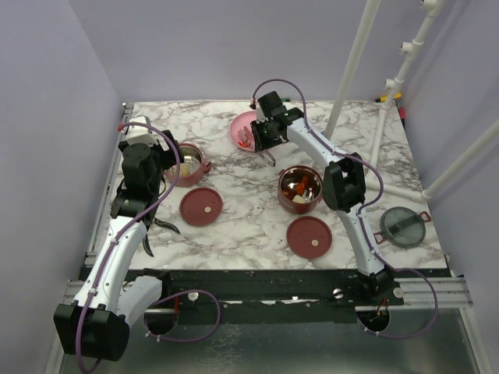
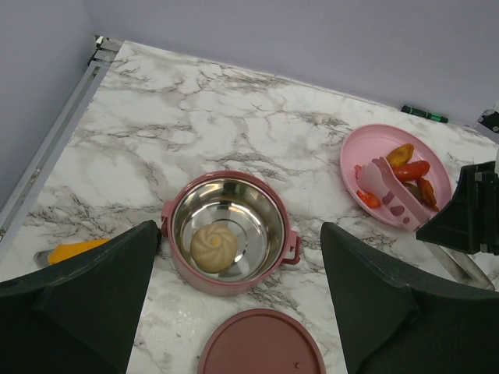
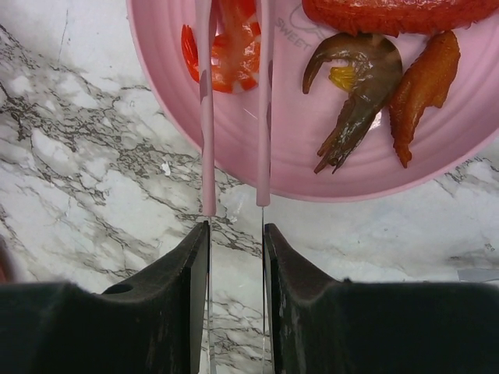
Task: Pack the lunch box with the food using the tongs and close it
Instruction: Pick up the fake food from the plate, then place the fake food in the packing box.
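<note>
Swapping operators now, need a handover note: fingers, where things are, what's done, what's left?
Left gripper: fingers open, empty, above the left bowl, which holds the cream ball.
Right gripper: shut on the tongs, arms either side of a red piece on the plate.
Done: red pieces in the right bowl.
To do: move the plate's other food, stack, fit the two disc lids and grey top lid.

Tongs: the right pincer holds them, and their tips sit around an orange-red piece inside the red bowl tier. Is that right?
Not quite. The right pincer does hold the tongs, and their tips do sit around an orange-red piece, but that piece lies on the pink plate, not in a bowl. The right wrist view shows it.
</note>
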Controlling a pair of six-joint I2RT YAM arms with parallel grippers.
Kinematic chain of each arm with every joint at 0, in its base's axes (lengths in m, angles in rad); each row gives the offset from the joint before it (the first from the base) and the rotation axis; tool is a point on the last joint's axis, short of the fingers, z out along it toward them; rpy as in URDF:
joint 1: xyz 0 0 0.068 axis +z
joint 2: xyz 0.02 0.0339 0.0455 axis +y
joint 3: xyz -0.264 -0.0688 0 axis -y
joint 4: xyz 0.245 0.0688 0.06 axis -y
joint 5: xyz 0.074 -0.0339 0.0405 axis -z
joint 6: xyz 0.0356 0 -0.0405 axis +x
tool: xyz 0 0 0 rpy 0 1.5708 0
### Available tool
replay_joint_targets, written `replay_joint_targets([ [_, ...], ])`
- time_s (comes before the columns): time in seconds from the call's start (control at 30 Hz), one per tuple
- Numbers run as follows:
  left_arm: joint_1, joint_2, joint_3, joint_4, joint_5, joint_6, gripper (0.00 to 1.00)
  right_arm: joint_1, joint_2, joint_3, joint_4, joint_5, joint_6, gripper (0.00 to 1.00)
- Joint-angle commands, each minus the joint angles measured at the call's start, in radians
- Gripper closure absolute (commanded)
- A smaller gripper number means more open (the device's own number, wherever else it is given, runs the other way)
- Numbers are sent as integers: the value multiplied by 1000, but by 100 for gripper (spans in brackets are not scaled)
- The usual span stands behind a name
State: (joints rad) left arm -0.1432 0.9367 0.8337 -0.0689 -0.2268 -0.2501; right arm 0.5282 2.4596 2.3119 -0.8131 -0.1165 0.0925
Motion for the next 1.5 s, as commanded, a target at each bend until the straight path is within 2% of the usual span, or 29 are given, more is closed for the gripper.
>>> replay_joint_targets([
  [0.0,3,-9,-8,15,23,-2,13,-4,10,31,-12,11,-2,85],
  [0.3,3,-7,-8,15,20,0,13,-4,-157,-35,97,-55,40,90],
  [0.77,3,-4,-9,15,17,1,14,-4,-359,-182,119,-70,43,91],
  [0.9,2,-6,-9,14,5,4,14,0,-504,-324,139,-99,50,91],
  [1.03,3,-1,-10,15,6,4,13,1,-670,-492,115,-63,46,90],
  [1.17,3,5,-9,15,6,4,14,1,-827,-644,39,-9,61,89],
  [1.47,8,19,-13,14,-33,21,14,1,-1146,-921,-167,58,221,87],
])
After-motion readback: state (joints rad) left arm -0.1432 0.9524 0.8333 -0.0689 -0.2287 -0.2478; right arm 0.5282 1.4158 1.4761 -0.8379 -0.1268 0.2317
